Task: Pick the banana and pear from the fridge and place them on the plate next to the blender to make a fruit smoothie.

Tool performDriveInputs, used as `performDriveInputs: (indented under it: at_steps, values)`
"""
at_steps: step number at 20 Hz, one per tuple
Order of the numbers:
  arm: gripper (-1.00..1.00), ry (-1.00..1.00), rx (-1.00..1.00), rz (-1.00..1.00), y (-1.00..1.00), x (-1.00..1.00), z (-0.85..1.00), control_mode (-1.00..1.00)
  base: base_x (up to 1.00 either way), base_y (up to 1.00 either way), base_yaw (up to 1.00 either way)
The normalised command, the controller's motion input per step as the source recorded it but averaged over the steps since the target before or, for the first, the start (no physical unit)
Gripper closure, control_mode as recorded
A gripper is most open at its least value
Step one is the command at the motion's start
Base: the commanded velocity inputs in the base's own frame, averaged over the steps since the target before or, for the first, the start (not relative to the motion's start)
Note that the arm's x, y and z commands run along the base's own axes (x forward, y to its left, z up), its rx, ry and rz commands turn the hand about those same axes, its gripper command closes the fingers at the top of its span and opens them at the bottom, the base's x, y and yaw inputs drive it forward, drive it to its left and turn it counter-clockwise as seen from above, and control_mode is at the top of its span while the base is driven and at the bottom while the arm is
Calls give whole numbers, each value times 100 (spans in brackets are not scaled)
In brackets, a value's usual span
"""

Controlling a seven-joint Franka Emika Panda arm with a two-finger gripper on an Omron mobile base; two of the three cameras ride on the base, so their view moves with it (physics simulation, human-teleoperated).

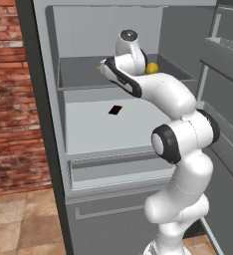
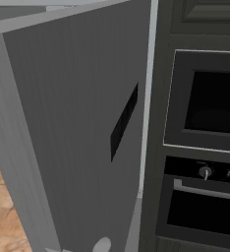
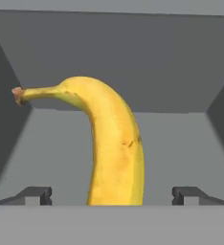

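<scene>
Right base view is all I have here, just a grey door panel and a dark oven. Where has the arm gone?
Observer: In the left base view the white arm reaches into the tall grey fridge, its hand at the upper shelf.
Operator: Any fruit there?
Observer: The hand view shows the slim curved yellow banana lying on that shelf, straight ahead of the gripper.
Operator: Are the jaws on it?
Observer: No, they stand wide open, one dark fingertip on each side of the banana, with grey shelf showing between.
Operator: And the pear?
Observer: In the left base view a small rounded yellow pear peeks out behind the wrist, on the same shelf.
</scene>
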Motion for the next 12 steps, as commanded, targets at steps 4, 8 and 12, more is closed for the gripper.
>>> performDriveInputs:
  at_steps: [4, 8, 12]
  values:
    - [100, 1, 0, -1, 0, 36, -15, -100, 0, 0, 0]
    - [100, 0, 0, -1, 0, 10, -22, -100, 0, 0, 0]
    - [100, 0, 0, 0, 0, -3, -19, -100, 0, 0, 0]
